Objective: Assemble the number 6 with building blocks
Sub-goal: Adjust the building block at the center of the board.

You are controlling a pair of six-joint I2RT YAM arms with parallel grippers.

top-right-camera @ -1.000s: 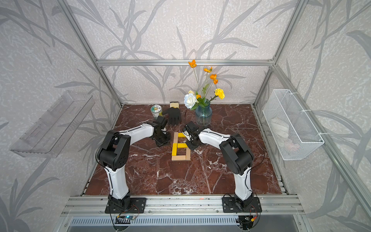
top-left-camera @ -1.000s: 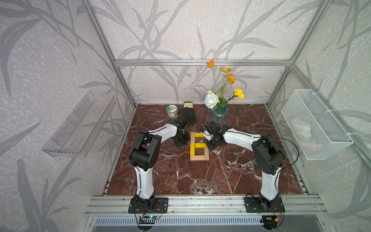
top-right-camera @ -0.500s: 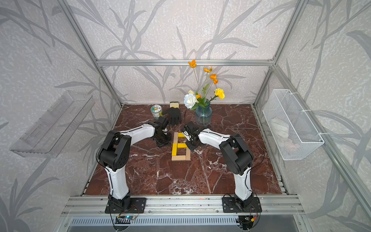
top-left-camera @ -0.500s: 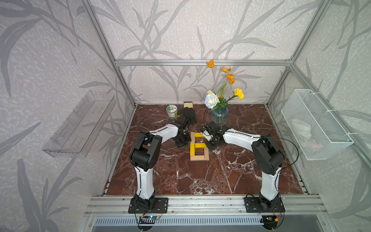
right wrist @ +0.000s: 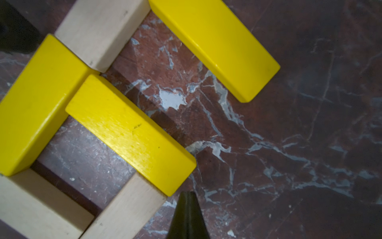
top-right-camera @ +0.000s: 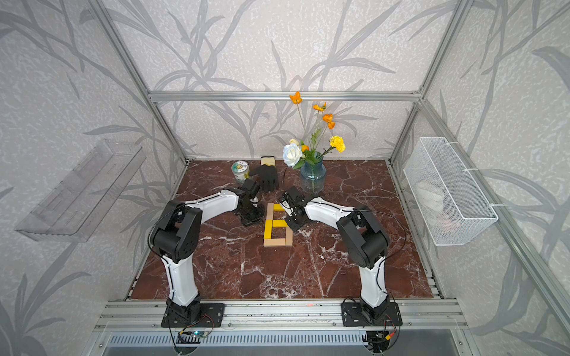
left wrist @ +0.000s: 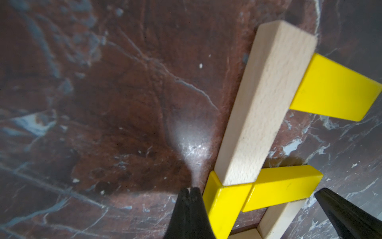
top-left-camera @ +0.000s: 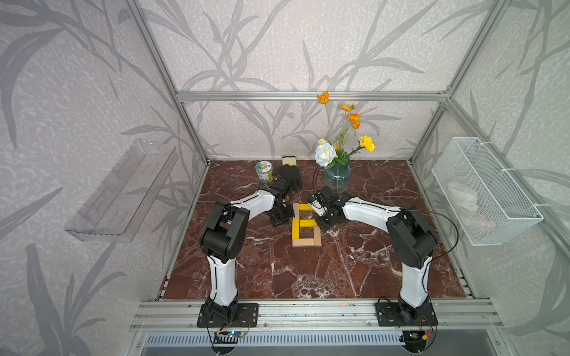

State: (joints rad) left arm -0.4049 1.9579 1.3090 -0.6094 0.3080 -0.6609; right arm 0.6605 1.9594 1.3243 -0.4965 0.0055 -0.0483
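Left arm (top-left-camera: 257,200): elbow bent, forearm angled inward, low. Left end effector (left wrist: 189,193): jaws together, empty. Right arm (top-left-camera: 367,212), right end effector (right wrist: 187,196): likewise.

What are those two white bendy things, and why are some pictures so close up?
They are two robot arms on a marble table. Two pictures look down from above. The two close-ups come from cameras on the arms' wrists. Each arm ends in a pincher: the left gripper and right gripper are both shut, holding nothing. Between them lie yellow and wooden building blocks shaped into the number 6. Behind are a vase of flowers, a jar and a black glove.
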